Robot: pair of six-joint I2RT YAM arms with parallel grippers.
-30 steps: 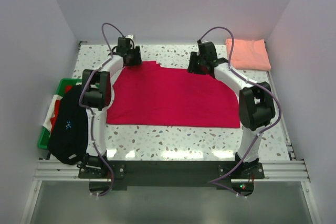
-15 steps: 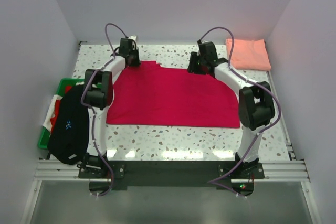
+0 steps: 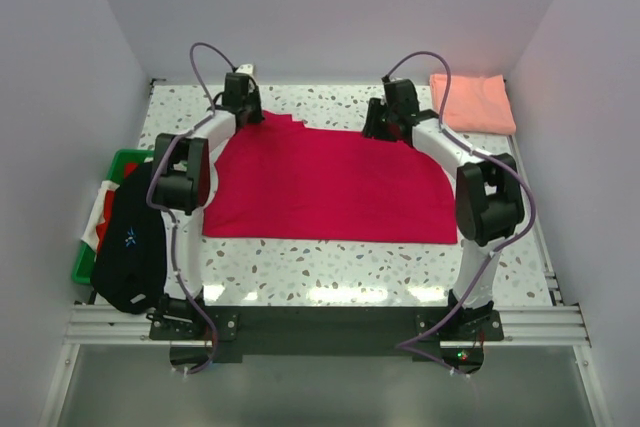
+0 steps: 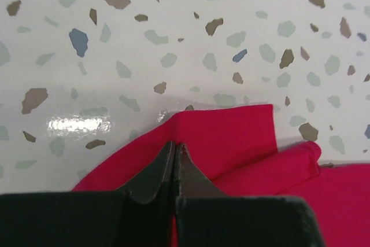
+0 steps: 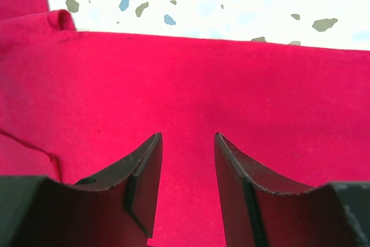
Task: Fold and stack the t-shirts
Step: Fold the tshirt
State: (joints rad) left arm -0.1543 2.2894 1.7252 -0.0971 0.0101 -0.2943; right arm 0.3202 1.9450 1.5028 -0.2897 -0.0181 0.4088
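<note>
Unevenly held: left jaws clenched on the crimson t-shirt (image 4: 231,143), right jaws parted and empty just above it.
Left jaws bite only the thin sleeve edge at the shirt's 11 o'clock corner, while right jaws hover over its 1 o'clock edge without gripping. A lift now would likely slip that shallow pinch or drag the shirt askew across the tabletop (image 3: 330,267). The folded salmon t-shirt (image 3: 472,102) lies well apart at 1 o'clock.

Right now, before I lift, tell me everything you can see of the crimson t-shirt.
The crimson t-shirt is soft plain cloth spread flat on the speckled table, straight along its near edge, rounded at the right. The fingers of the left gripper are shut on its far-left corner, beside a bunched fold; those of the right gripper stand open over its far edge.
</note>
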